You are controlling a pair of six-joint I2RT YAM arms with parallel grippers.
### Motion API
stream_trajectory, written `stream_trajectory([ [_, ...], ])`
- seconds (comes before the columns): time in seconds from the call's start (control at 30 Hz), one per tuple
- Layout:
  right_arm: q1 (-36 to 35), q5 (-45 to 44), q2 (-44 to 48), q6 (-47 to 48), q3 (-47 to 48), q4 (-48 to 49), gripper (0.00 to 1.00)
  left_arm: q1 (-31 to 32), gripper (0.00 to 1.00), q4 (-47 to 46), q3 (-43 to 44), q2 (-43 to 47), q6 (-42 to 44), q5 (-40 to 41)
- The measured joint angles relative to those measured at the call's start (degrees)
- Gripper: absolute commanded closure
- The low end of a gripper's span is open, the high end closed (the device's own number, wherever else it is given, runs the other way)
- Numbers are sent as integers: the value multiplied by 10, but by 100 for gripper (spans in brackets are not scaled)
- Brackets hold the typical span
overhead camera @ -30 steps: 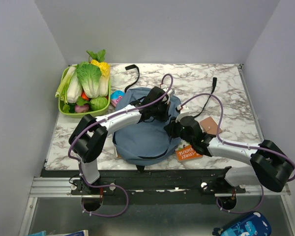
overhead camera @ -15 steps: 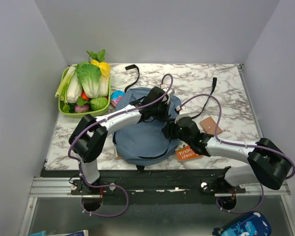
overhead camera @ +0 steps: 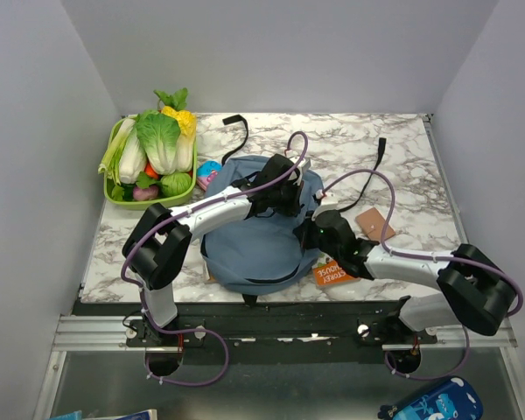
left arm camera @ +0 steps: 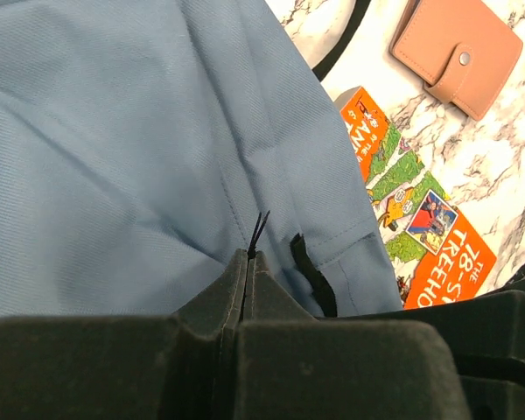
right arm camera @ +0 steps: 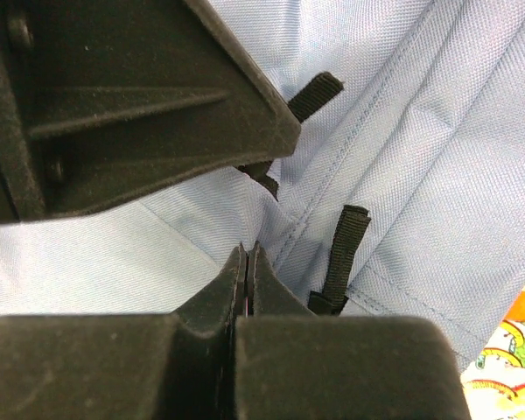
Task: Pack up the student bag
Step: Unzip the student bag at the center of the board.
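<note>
Top external view: the student bag (overhead camera: 249,245) lies flat on the marble table (overhead camera: 402,166) under both arms, which meet over its right half.

In the left wrist view the left pincer (left arm camera: 247,262) is closed on the bag. Its tips press together on the blue cloth, a thin black cord (left arm camera: 259,229) sticks up from between them, and creases in the fabric run towards the tips. A short black loop (left arm camera: 308,267) sits just right of the tips. Further right, past the bag's edge, an orange picture book (left arm camera: 420,219) lies on the table. Beyond it, up and to the right, is a tan snap wallet (left arm camera: 459,48), apart from the book.

In the right wrist view the right pincer (right arm camera: 246,258) is also closed, with no gap between its fingers. The tips rest against a stitched seam of the bag, and I cannot tell whether any cloth is caught between them. A black webbing tab (right arm camera: 344,249) stands just right of the tips, outside the grip. The body of the left pincer fills the space above and to the left, close by, with a second black tab (right arm camera: 315,94) by its edge. A corner of the book shows at the lower right.

Far to the left of both pincers a green basket (overhead camera: 106,166) of toy vegetables stands on the table's back left corner.
</note>
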State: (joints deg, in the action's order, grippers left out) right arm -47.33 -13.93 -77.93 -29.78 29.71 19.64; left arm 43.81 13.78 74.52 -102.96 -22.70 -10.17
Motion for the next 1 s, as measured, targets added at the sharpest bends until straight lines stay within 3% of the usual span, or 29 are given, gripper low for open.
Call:
stream_trajectory([
  [0.37,-1,-27,103,-11,-61,-13,99,-27,100,16,0,1,0,-12],
  [0.6,-2,-33,101,-17,-63,-17,99,-53,100,26,-23,40,19,-13],
  [1.0,-2,-45,100,-19,-63,-29,99,-153,100,56,-69,112,94,6],
])
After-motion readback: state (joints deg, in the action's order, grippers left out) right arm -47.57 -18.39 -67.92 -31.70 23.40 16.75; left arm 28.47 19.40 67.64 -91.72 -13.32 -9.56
